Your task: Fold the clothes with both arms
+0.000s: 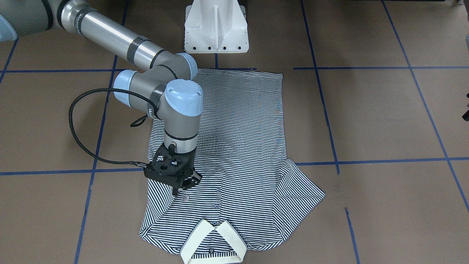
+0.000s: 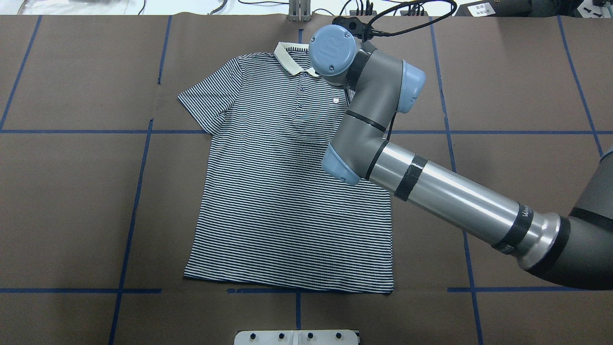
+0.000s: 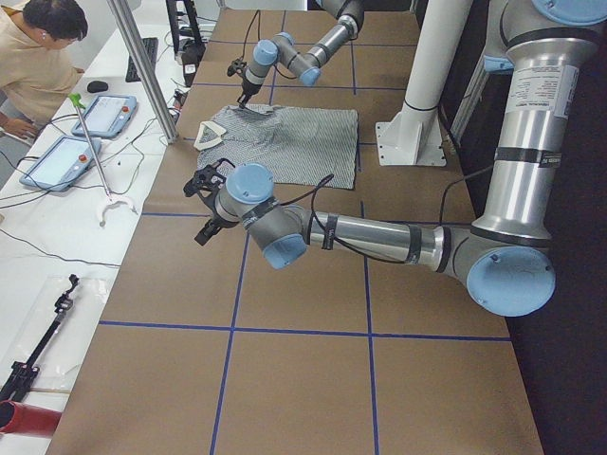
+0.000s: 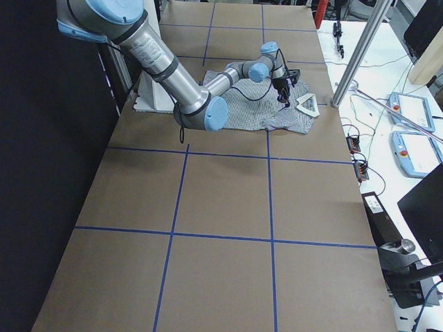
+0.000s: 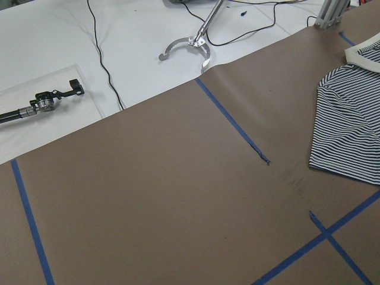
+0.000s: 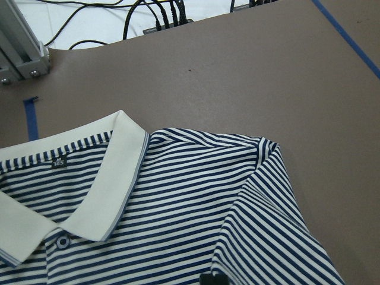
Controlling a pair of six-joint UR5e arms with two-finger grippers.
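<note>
Fabric of this kind is probably going to be handling as light, limp, sturdy stuff. The short-sleeved polo shirt with thin navy-and-white stripes [image 2: 287, 201] is lying face up and nearly flat on the brown paper-covered desk with blue tape lines [image 2: 72, 201]. Its plain white collar [image 1: 214, 240] is pointing away from the robot, and its straight bottom hem [image 2: 287, 285] is sitting nearest the white pedestal base [image 1: 216, 29]. The sleeve on the robot's left [image 2: 206, 103] is spreading out flat, while the other sleeve [image 6: 273, 237] is seemingly lying turned in over the chest. The right arm's black two-finger hand [image 1: 180, 187] is hanging fingertips-down just beside the small chest logo [image 1: 185, 198] and hovering just above the cloth. Its fingers are looking drawn near each other, but I cannot tell whether they are pinching any fabric. The left arm's black hand [image 3: 211, 201] is hovering over bare desk well apart from the shirt, and I cannot tell how far it is open. A single pinch in the middle is likely only going to be bunching and dragging such soft cloth across the paper. The better holds are looking like the doubled edges: shoulder seam, sleeve cuff and hem corners, one hand taking each so the panel is lifting evenly. The collar and buttoned placket are probably resisting a crease more than the body.
</note>
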